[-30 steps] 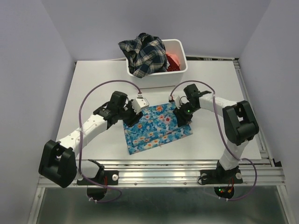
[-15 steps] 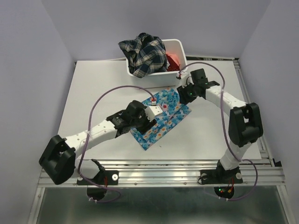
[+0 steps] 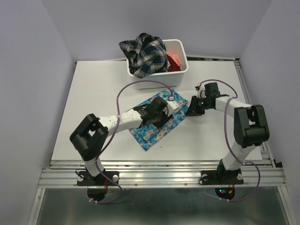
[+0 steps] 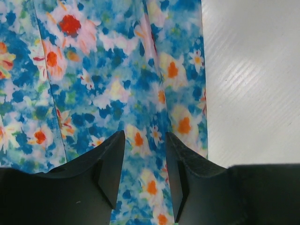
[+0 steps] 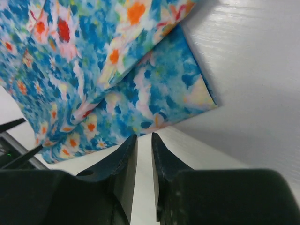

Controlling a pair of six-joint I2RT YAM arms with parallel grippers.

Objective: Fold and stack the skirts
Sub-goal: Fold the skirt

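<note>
At table centre we see the blue floral skirt [image 3: 157, 123] folded; our left gripper [image 4: 144, 161] moves above it, jaws parted; right gripper [image 5: 144, 154], at its 3 o'clock edge, nearly closed, grasps nothing.

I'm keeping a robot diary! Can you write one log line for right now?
blue floral skirt: folded, flat on table | left tool: open over it | right tool: nearly closed, empty | bin: plaid and red skirts

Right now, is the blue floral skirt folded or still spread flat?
Folded: the blue floral skirt lies in overlapping layers, with layered edges and a fold visible in the right wrist view.
</note>
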